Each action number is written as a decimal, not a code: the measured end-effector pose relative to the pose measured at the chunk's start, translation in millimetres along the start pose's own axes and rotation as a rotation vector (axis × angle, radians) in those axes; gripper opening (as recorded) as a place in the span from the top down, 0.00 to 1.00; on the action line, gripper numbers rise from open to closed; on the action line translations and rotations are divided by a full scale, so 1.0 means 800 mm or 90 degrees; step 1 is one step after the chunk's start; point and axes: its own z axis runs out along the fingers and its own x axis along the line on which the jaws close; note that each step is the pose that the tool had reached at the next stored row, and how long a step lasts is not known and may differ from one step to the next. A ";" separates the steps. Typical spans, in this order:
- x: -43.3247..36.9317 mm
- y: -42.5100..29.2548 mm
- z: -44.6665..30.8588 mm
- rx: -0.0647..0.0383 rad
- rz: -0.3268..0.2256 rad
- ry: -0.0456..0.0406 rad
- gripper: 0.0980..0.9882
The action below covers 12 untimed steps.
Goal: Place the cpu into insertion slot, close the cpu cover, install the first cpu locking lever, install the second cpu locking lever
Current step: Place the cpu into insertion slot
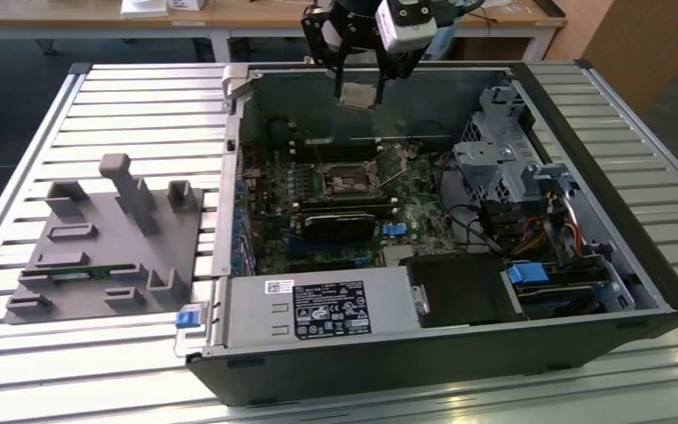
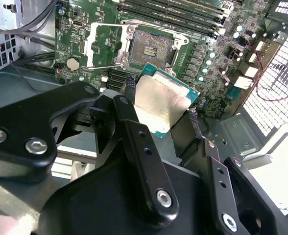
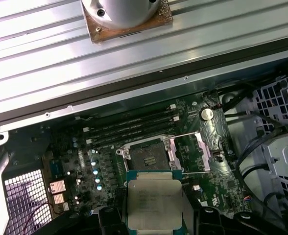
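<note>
A big silver table (image 1: 139, 97) with long ridges lies across the middle of the exterior view. Past it, at twelve o'clock, stands a brown wooden desk (image 1: 257, 16) on white legs (image 1: 215, 44). At two o'clock is a brown wooden cupboard (image 1: 634, 44). The floor (image 1: 10, 88) at ten o'clock is dark. Light shines bright on the table's ridges.

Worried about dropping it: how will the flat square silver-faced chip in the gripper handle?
The flat square silver-faced cpu looks stiff and light. Its smooth metal face may be slippery; the gripper pinches its edges, so it might twist.
</note>
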 end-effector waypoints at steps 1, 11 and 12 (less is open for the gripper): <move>0.000 0.0000 0.0000 0.000 0.001 -0.0001 0.51; 0.000 0.0000 0.0001 0.000 0.011 -0.0010 0.51; 0.000 0.0000 0.0001 0.000 0.012 -0.0010 0.51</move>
